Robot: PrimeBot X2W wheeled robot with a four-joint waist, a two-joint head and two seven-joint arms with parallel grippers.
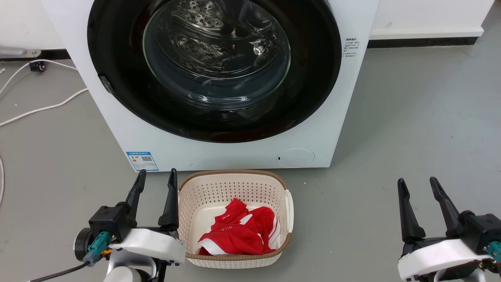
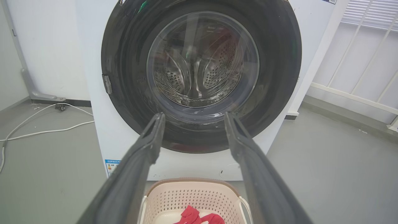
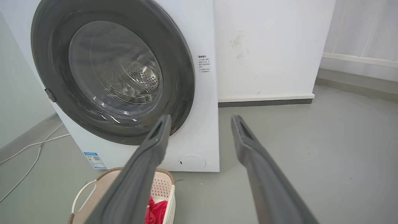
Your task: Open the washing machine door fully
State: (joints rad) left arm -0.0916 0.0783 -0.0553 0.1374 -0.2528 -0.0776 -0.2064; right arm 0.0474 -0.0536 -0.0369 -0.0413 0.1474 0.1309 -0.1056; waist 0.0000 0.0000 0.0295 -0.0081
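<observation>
Washing machine door (image 1: 313, 78) is shut, sitting flush in the front of the washing machine (image 1: 129, 133). Glossy black ring, clear glass bowl (image 1: 217, 51) in the middle, perforated steel drum visible through it. Small grey catch (image 1: 106, 84) on the door's rim, on the robot's left side.

Left hand (image 1: 157, 171): released, fingers spread, nothing between them. It hangs low in front of the machine, below the blue label (image 1: 142, 160) in the head view, well clear of the door. From its wrist camera the fingers point roughly at the lower part of the door.

Right hand (image 1: 417, 180): also released and empty, fingers apart. It is off to the robot's right over bare grey floor (image 1: 411, 117), well apart from the machine. Its wrist camera sees the door at an angle.

Cream basket (image 1: 235, 173) stands on the floor just in front of the machine, below the round flap (image 1: 295, 157), just beside the left hand. Red garment (image 1: 238, 231) lies inside it.

White cable (image 1: 39, 109) runs across the floor on the machine's left.
</observation>
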